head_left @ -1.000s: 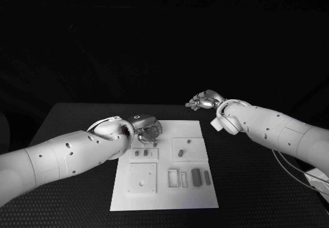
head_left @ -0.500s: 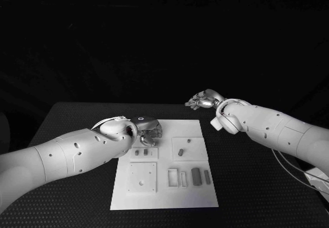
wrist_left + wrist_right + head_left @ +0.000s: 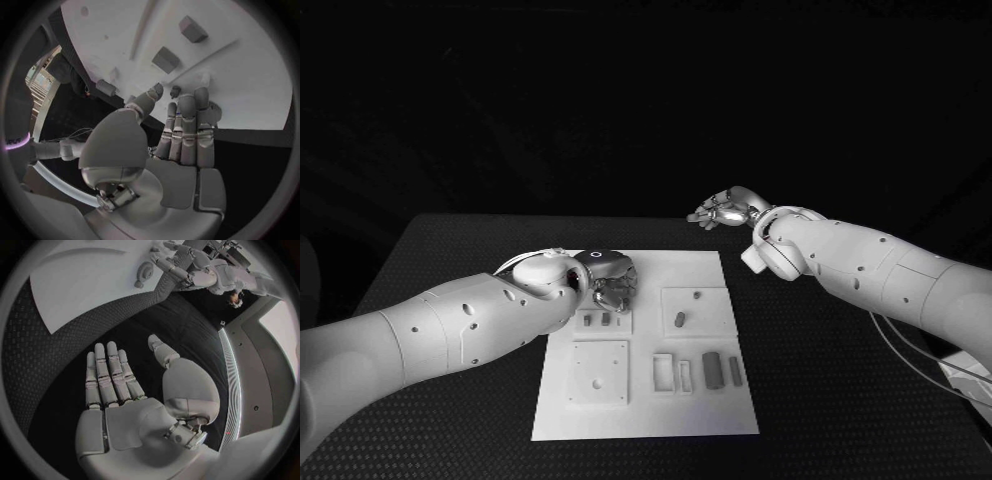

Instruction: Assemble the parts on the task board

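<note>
The only lettering you see is on the lit ring at the left edge of your left wrist view. The task board [image 3: 646, 345] lies in the middle of the black table [image 3: 459, 250], long axis running away from the robot. Grey parts [image 3: 723, 371] lie on it in recessed panels; the long bars near the board's right side point along that same axis. Your left hand [image 3: 606, 277] sits over the board's far left corner, fingers pressed together side by side, tips at the board surface; whether they pinch anything you cannot tell. Your right hand [image 3: 724, 211] hangs above the table beyond the board's far right corner, fingers straight, slightly apart, holding nothing.
</note>
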